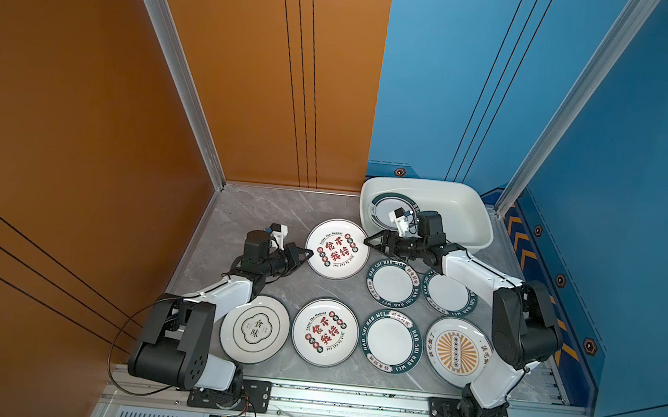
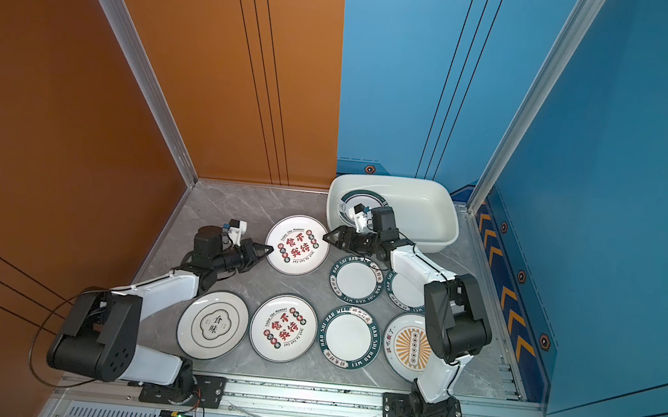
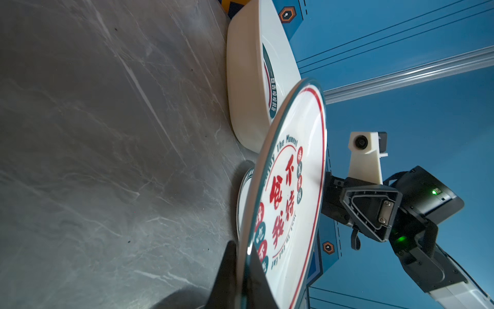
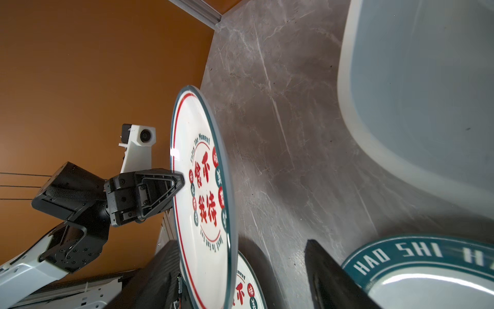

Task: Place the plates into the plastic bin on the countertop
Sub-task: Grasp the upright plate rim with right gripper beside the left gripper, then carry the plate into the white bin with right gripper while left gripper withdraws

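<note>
My left gripper (image 1: 311,254) (image 2: 270,249) (image 3: 242,256) is shut on the left rim of a large white plate with red lettering (image 1: 337,248) (image 2: 297,244) (image 3: 291,187) (image 4: 203,187), holding it a little above the countertop (image 1: 261,211). My right gripper (image 1: 366,241) (image 2: 325,236) (image 4: 238,248) stands open, its fingers on either side of that plate's right rim. Just behind is the white plastic bin (image 1: 470,206) (image 2: 436,211) (image 3: 246,80) (image 4: 401,107), with one teal-rimmed plate (image 1: 387,206) lying in its left end.
Several more plates lie flat on the countertop: two small teal-rimmed ones (image 1: 392,285) (image 1: 449,293) under my right arm, and a front row (image 1: 256,329) (image 1: 325,332) (image 1: 391,340) ending in a sunburst plate (image 1: 456,351). Orange and blue walls close in the sides.
</note>
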Controlling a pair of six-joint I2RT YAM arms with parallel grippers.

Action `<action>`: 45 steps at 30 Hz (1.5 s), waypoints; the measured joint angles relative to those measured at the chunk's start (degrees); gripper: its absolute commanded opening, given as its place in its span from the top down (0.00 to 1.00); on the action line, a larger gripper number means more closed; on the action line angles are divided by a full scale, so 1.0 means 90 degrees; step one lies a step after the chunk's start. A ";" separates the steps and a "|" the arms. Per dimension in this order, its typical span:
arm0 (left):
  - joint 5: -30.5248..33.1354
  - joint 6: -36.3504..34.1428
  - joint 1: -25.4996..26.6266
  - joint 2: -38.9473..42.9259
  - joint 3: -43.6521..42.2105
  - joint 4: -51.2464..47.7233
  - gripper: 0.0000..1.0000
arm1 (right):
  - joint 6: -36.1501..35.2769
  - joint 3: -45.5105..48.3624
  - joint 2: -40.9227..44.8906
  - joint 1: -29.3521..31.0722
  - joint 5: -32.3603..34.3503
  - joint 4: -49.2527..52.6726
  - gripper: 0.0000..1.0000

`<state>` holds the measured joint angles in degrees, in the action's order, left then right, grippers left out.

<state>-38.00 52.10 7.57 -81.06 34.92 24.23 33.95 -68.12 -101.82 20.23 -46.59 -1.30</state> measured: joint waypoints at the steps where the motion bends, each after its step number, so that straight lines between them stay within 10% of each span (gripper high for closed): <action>1: -0.0010 -0.0024 0.0024 0.0002 0.0000 -0.0017 1.00 | 0.0002 -0.0007 -0.0027 0.0027 -0.0022 -0.0029 0.27; 27: -0.0284 -0.0498 0.0580 -0.0260 0.0355 -0.0546 0.94 | 0.0061 0.0568 -0.0158 0.0168 -0.0777 -0.0408 0.97; 45: 0.0583 -0.1464 0.0792 0.0236 0.0721 -0.1889 0.02 | -0.0814 0.0661 0.0765 -0.0313 -0.0410 0.1302 1.00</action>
<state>-32.75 38.92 14.70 -78.94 41.41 7.22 26.63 -62.17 -94.94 17.41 -50.28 10.41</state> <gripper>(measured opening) 0.956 0.132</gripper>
